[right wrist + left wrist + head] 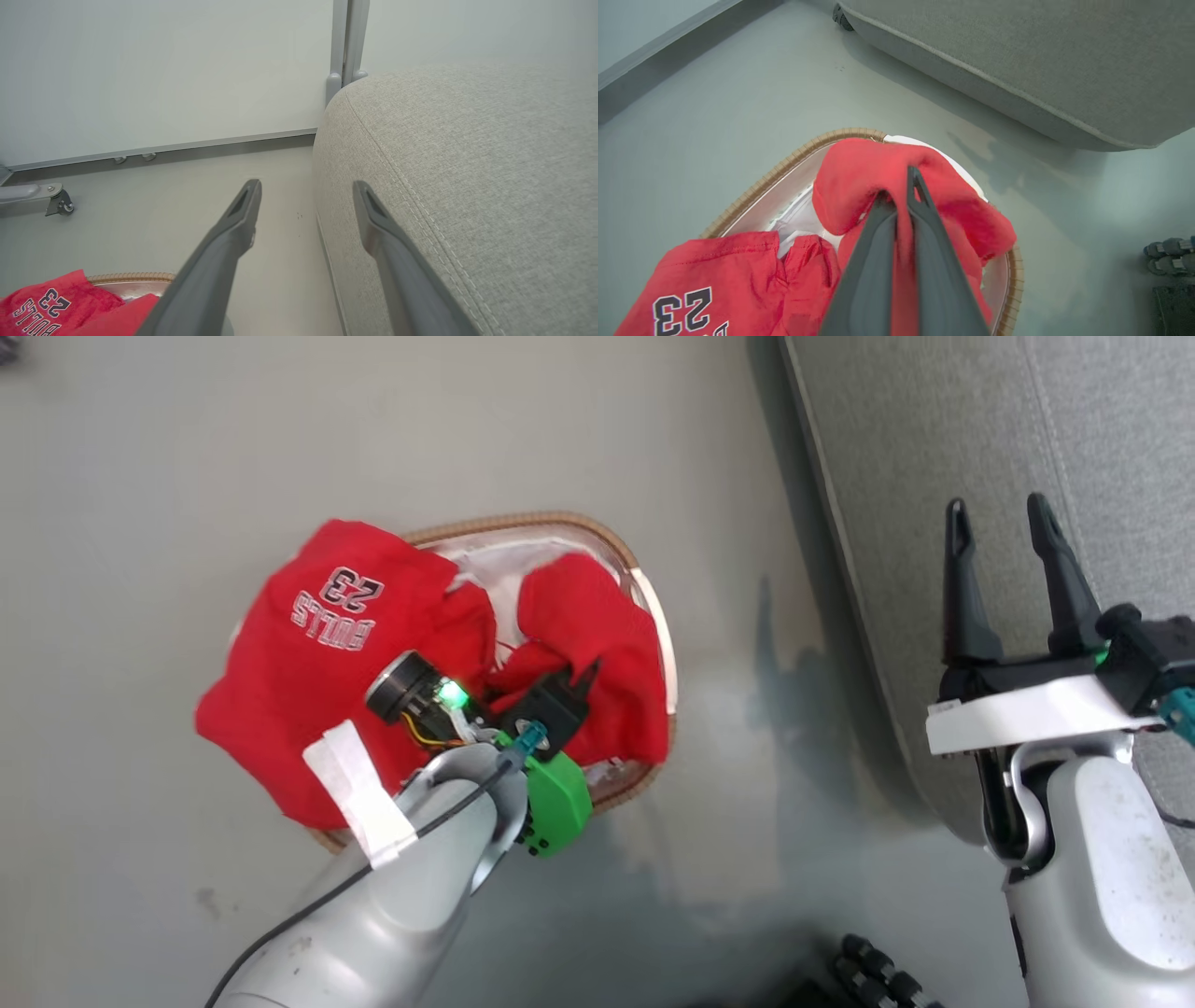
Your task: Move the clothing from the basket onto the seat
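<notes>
- container: small oval white plastic basket with a brown woven rim (560, 518), standing on the pale grey floor (140, 448), left of the large grey fabric seat (934, 429) and apart from it.
- inside it: a white cloth liner (504, 565), bare at the far side, and two bright red soft garments.
- red lettered garment (317, 672): lies on the left side of the basket and spills out over the left and near rim, hiding it there.
- plain red garment (588, 607): bunched up on the right side of the basket, inside the rim, touching the lettered one near the middle.
- seat: nothing red on the part of it in view; a stitched seam runs along its rounded edge.
- left gripper (900, 186): down in the basket, jaws closed on a fold of the plain red garment, red cloth pinched between the two dark fingers.
- right gripper (997, 509): held over the left edge of the seat, jaws wide apart, nothing between them.
- writing: dark letters with a white outline, "bulls" above "23", upside down in the head view. the left wrist view gives "23" and part of one letter. no other label readable.
- strip of white tape (359, 793) wrapped on the left forearm, no writing to be made out.
</notes>
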You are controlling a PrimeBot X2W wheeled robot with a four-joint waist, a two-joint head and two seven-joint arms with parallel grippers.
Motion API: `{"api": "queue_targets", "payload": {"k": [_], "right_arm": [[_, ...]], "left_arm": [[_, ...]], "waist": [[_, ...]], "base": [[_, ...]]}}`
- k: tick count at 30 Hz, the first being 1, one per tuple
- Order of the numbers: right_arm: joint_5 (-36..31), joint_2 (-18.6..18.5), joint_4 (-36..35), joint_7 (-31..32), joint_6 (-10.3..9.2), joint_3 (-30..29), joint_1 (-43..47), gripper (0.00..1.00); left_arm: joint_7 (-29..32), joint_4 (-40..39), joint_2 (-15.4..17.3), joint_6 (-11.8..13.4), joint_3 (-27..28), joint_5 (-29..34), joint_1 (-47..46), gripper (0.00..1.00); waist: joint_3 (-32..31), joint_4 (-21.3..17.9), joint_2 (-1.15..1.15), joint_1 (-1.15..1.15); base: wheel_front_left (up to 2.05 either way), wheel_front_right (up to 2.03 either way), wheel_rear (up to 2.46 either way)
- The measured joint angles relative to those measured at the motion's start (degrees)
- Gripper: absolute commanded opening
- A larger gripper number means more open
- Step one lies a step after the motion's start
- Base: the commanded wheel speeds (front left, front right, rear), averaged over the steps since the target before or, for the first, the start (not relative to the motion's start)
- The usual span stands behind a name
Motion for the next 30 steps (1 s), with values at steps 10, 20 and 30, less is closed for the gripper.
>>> {"api": "queue_targets", "payload": {"k": [10,20,30], "right_arm": [[-1.9,0.0,1.4,0.0,0.0,0.2,5.9,1.0],[-2.7,-0.1,2.2,0.0,0.0,2.1,10.7,1.0],[-3.4,0.0,0.2,0.0,0.0,8.8,10.6,1.0]], "left_arm": [[0.0,-8.3,1.6,-0.6,-2.0,0.0,0.1,0.0],[0.0,-11.9,6.1,-0.9,-7.4,-2.3,-7.3,0.0],[2.0,-16.1,10.8,-0.9,-10.3,-6.8,-18.2,0.0]], "waist": [[-11.5,4.5,0.0,0.0],[-22.9,7.5,0.0,0.0],[-30.7,8.5,0.0,0.0]], "base": [[0.0,0.0,0.0],[0.0,0.0,0.0],[0.0,0.0,0.0]]}}
